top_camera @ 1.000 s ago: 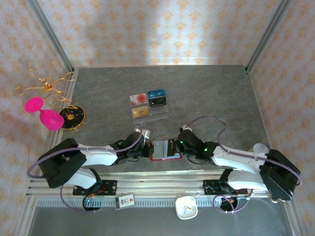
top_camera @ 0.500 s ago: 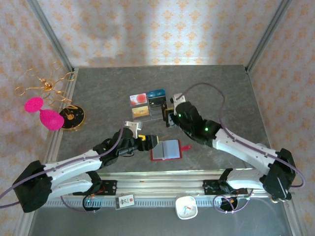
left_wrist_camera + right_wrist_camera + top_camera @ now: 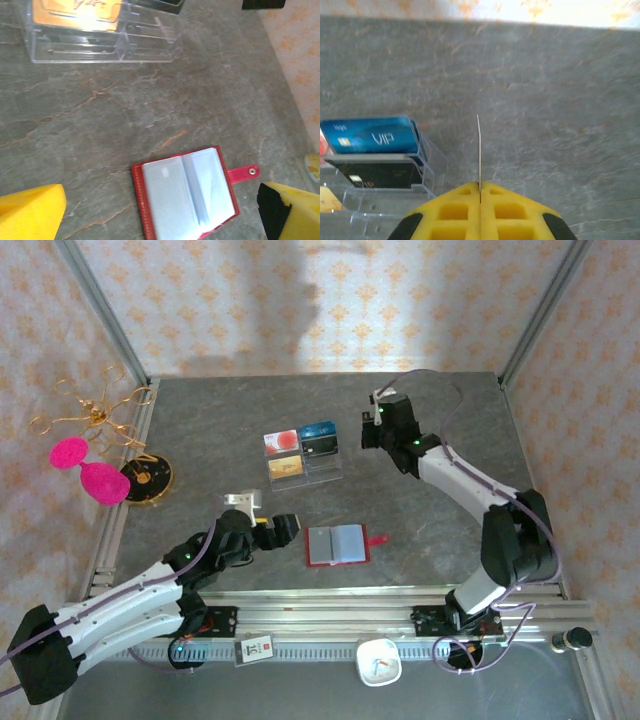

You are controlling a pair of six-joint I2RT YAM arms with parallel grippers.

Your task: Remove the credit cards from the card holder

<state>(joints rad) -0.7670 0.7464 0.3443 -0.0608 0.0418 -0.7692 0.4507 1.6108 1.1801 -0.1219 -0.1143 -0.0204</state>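
Near the front edge of the table [image 3: 440, 515], the card holder [image 3: 337, 545] lies open and flat, pale sleeves up, snap tab pointing right. Your left arm stretches low and forward, the left gripper [image 3: 266, 523] spread wide just left of the holder, holding nothing. Your right arm extends far toward the back, the right gripper [image 3: 480, 186] clenched on a credit card [image 3: 479, 145] seen edge-on, beside the clear stand [image 3: 432, 172] bearing a blue card [image 3: 370, 136].
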